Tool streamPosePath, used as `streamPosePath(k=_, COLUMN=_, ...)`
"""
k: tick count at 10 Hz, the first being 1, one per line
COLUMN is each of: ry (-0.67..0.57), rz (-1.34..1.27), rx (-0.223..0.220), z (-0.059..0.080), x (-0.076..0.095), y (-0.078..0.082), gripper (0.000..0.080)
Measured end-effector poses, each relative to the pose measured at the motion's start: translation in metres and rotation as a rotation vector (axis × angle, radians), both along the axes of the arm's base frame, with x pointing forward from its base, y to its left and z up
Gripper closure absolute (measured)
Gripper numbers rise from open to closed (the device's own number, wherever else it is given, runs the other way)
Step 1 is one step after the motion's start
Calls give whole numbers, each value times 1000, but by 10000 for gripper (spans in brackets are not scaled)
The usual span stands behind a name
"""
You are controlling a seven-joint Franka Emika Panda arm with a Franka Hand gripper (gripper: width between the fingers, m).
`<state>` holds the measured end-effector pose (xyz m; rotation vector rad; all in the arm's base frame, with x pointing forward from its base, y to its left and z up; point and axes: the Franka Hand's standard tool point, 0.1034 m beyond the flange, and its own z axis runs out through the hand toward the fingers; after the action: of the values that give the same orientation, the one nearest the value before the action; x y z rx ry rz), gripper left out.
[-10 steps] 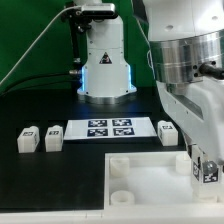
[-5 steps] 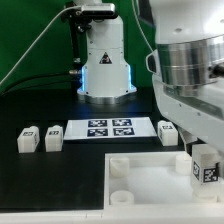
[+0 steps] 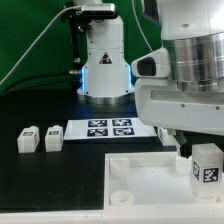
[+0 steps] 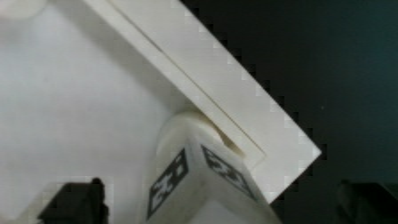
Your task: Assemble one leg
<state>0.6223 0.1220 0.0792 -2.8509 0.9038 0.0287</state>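
Observation:
A white leg (image 3: 205, 163) with a black-and-white tag stands at the near right corner of the large white tray-like part (image 3: 140, 185). In the wrist view the leg (image 4: 205, 165) sits against the tray's rim (image 4: 214, 80). My gripper (image 4: 214, 205) straddles the leg, and its dark fingers (image 4: 75, 200) stand apart from it on both sides, so it is open. In the exterior view one dark finger (image 3: 184, 150) shows just left of the leg. Two more legs (image 3: 28, 139) (image 3: 53, 139) lie at the exterior view's left.
The marker board (image 3: 108, 128) lies behind the tray. The arm's base (image 3: 105, 70) stands at the back with cables beside it. My arm's large white body (image 3: 190, 80) fills the exterior view's right and hides the table behind it.
My arm's body has swung toward the exterior view's left. The leg's tag stays at the tray's corner.

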Motion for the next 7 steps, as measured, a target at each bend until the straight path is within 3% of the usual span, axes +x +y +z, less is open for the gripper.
streamPosePath(k=3, ry=-64, rz=483, rx=-63, z=1, x=4, y=-2, gripper=150)
streamPosePath(k=6, ry=-78, rz=556, rx=-71, z=-4, x=4, y=0, gripper=150)
streamPosePath(k=7, ry=-75, rz=532, rx=-70, z=-4, x=4, y=0, gripper=246)
